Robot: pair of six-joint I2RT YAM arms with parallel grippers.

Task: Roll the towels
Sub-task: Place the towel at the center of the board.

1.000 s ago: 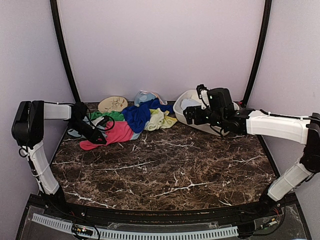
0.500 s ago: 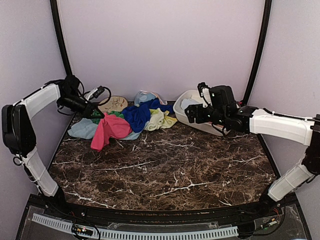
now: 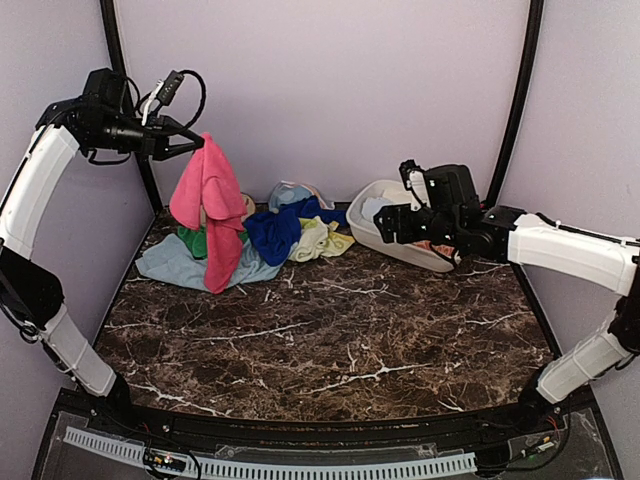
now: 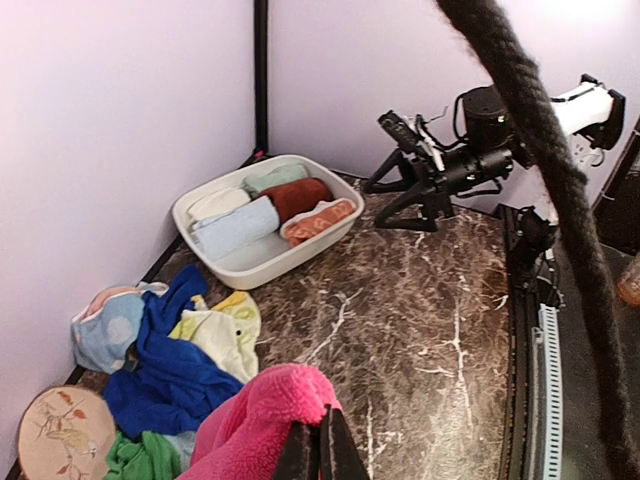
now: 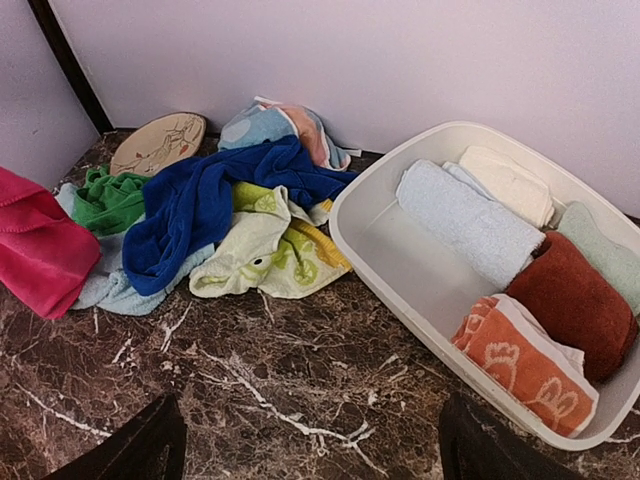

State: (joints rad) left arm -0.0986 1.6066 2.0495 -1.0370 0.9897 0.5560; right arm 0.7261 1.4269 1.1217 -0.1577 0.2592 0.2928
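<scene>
The left claw (image 3: 196, 146) is clenching a corner of the pink towel (image 3: 208, 195) and holding it high over the back-left of the worktop (image 3: 330, 340). The cloth is hanging free, and whether its lower end is touching the pile cannot be told. The right claw (image 5: 310, 440) is standing released and empty, just beside the white basin (image 5: 345, 215).

Five rolled towels (image 5: 470, 225) are lying in that basin, so part of the job is judged done. Still awaiting rolling are:
- the pink one
- the royal blue towel (image 5: 195, 210)
- the lime-yellow towel (image 5: 265, 250)
- the green towel (image 5: 105, 200)
- the pale blue towel (image 3: 165, 265) lying beneath them
- a bunched pale cloth (image 5: 280, 125) at the wall

A second earlier the left claw was low in the pile, closing on the pink towel. It is now carrying it well above the heap. The right claw is showing little change.
</scene>
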